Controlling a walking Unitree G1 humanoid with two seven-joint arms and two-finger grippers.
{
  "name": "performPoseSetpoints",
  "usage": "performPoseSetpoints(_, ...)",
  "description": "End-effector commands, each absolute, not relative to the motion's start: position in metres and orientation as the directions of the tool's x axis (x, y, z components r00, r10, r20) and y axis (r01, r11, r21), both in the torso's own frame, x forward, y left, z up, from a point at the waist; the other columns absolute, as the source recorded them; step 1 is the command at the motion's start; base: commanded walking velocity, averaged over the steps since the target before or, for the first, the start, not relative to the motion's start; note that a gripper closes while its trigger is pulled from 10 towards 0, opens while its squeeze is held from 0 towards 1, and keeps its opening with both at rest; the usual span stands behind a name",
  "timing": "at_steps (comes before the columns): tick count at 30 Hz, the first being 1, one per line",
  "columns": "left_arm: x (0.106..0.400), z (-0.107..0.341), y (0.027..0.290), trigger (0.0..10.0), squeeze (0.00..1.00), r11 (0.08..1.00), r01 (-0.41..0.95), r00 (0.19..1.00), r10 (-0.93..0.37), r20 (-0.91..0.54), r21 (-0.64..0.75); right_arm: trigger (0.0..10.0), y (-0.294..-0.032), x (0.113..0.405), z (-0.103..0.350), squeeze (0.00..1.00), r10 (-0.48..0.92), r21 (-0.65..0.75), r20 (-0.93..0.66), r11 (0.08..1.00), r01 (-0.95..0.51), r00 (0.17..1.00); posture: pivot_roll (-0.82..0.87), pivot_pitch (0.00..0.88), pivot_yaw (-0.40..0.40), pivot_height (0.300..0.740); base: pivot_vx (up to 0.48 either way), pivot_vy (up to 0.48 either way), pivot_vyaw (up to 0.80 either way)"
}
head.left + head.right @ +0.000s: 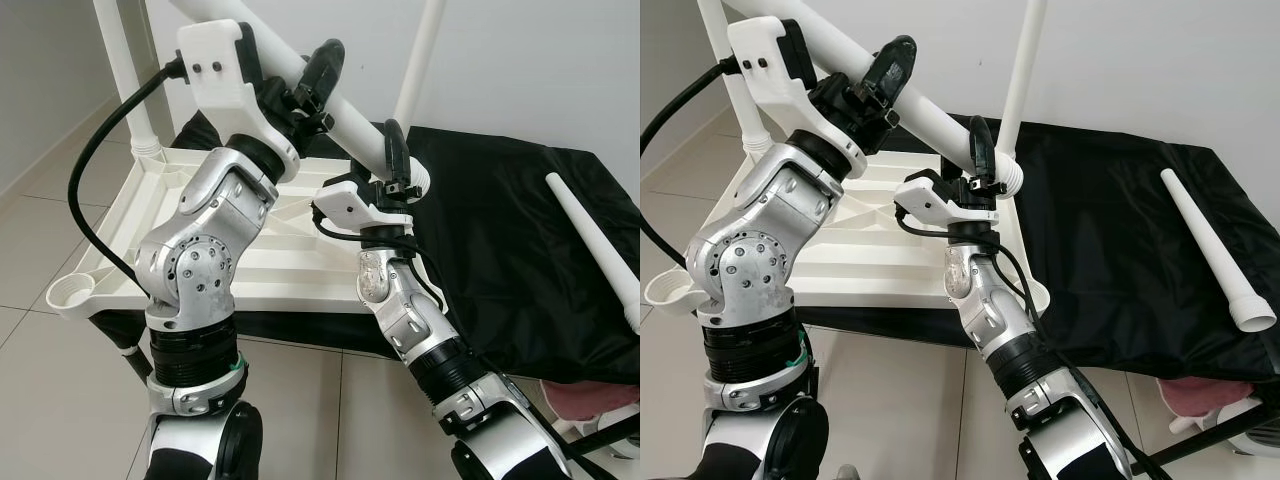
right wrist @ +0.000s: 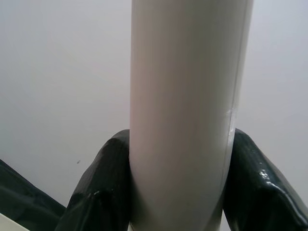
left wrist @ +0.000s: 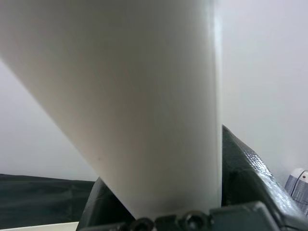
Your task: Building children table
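White table leg (image 1: 345,120), pinched by left gripper (image 1: 312,82) and right gripper (image 1: 392,160), held tilted in the air above upturned tabletop (image 1: 130,235): misaligned push risks jamming.

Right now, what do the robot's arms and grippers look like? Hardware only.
Both arms are silver metal with rounded joint housings, black ribbed collars and white plastic wrist shells. The left gripper and right gripper each have two long glossy black fingers. A thick black cable loops to the left wrist; thinner black wires run along the right forearm.
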State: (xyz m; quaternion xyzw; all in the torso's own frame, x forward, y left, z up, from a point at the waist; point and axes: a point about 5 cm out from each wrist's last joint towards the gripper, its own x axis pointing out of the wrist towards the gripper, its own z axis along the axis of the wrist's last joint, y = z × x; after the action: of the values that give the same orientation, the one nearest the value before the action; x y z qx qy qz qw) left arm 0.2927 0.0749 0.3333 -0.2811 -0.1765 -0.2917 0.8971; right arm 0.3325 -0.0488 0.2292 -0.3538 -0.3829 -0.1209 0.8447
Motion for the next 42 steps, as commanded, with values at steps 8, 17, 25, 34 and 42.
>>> performPoseSetpoints(8,0.279,0.326,0.037,10.0,1.00,0.635,0.744,0.652,-0.618,0.440,-0.210,0.0,-0.046,0.336,0.232,0.00,0.058,-0.443,0.677,0.828,0.344,0.734,0.09,0.000,-0.039,0.740,0.000,0.000,0.00)
performPoseSetpoints(17,0.273,0.328,0.050,10.0,0.00,0.618,0.768,0.617,-0.642,0.454,-0.169,0.0,-0.054,0.338,0.234,0.00,-0.004,-0.387,0.648,0.860,0.333,0.762,0.09,0.000,-0.034,0.740,0.000,0.000,0.00)
performPoseSetpoints(25,0.276,0.310,0.084,10.0,0.00,0.631,0.742,0.656,-0.615,0.438,-0.225,0.0,-0.108,0.346,0.245,0.00,-0.125,-0.205,0.560,0.937,0.283,0.819,0.09,0.000,-0.036,0.740,0.000,0.000,0.00)
performPoseSetpoints(34,0.285,0.282,0.106,10.0,0.00,0.783,0.606,0.776,-0.545,0.318,-0.137,10.0,-0.127,0.323,0.240,0.00,0.078,-0.172,0.476,0.985,0.006,0.876,0.07,0.017,-0.042,0.740,0.000,0.000,0.00)
performPoseSetpoints(42,0.290,0.214,0.093,10.0,0.00,0.812,0.541,0.828,-0.559,0.029,0.218,10.0,-0.147,0.294,0.235,0.00,0.323,-0.231,0.382,0.940,-0.249,0.866,0.03,0.046,-0.048,0.740,0.000,0.000,0.00)
